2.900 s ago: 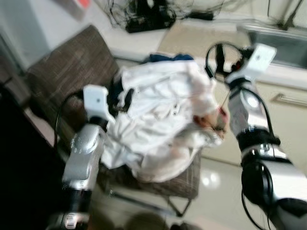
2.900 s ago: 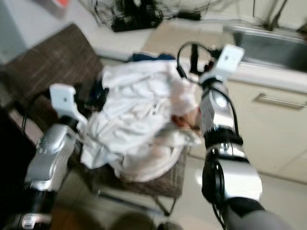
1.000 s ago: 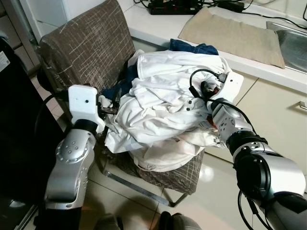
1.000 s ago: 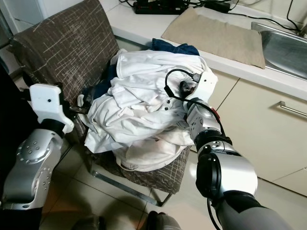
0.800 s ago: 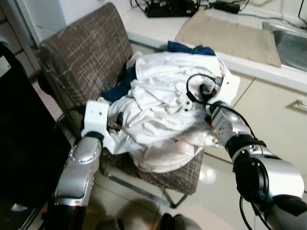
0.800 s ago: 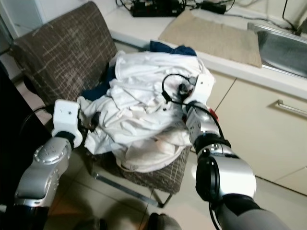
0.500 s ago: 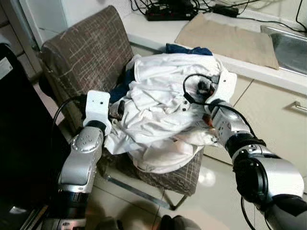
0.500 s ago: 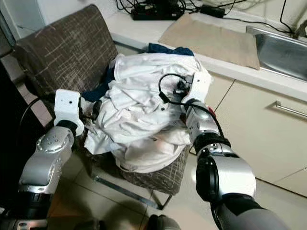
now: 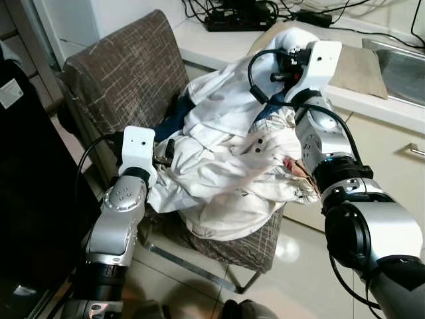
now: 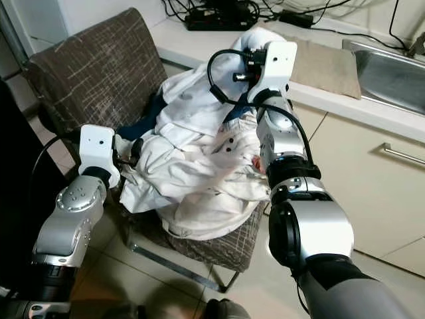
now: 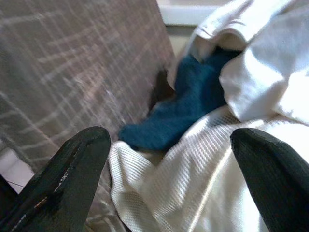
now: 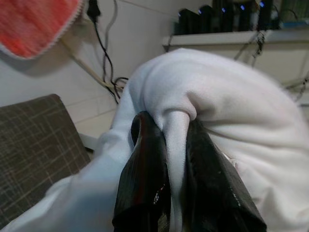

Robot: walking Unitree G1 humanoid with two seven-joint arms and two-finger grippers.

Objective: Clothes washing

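A pile of white clothes point(image 9: 226, 176) lies on a brown woven chair point(image 9: 126, 66), with a blue garment point(image 11: 193, 101) tucked under it by the backrest. My right gripper point(image 12: 170, 135) is shut on a fold of a white shirt point(image 9: 226, 90) and holds it up above the pile, in front of the counter. The shirt trails down to the heap. My left gripper point(image 11: 169, 140) is open at the pile's left side, its fingers point(image 11: 77, 164) spread over a white waffle-knit cloth point(image 11: 193, 193).
Behind the chair runs a white counter with a beige towel point(image 9: 362, 63), a steel sink point(image 9: 402, 63) and a power strip with cables point(image 9: 239, 16). Cream cabinet fronts point(image 9: 392, 166) stand to the right. A dark appliance point(image 9: 26, 173) is at the left. Pale tiled floor lies below.
My right gripper has moved from the pile's right side toward the counter and pulled a white shirt along with it. My left gripper stays beside the pile's left edge.
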